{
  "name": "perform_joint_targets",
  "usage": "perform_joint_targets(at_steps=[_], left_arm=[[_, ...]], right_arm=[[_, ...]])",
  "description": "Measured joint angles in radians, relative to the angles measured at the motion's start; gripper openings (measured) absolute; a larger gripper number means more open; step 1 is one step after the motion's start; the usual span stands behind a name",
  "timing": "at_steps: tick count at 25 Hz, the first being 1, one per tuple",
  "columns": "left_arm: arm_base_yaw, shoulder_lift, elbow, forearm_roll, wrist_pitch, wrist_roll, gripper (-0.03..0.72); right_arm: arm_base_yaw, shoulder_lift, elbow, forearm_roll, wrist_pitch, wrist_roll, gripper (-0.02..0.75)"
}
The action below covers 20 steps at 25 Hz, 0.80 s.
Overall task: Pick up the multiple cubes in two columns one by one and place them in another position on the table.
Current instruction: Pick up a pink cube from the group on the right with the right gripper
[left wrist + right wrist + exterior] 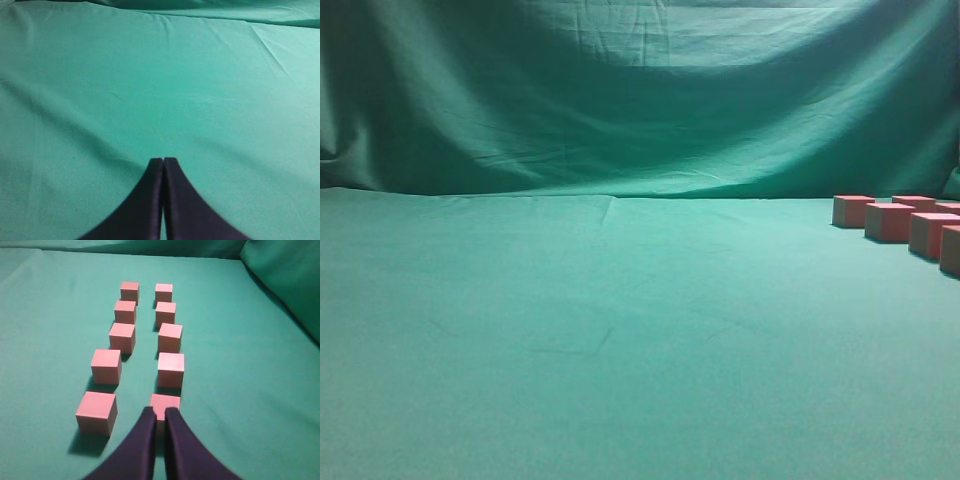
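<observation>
10 cubes, 2 cols.

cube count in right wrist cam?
10 small pinkish-red cubes on the green cloth table: five in the left column, five in the right column. The nearest right-column cube is partly hidden behind the black tool.

Ten cubes in two columns on table; right gripper (nearly closed) over nearest.
</observation>
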Motion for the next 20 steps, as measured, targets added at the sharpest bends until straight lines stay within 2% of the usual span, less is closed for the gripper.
perform_joint_targets(at_steps=[20], left_arm=[[0.000,0.000,0.000,0.000,0.000,0.000,0.000]], right_arm=[[0.000,0.000,0.000,0.002,0.000,0.003,0.049]])
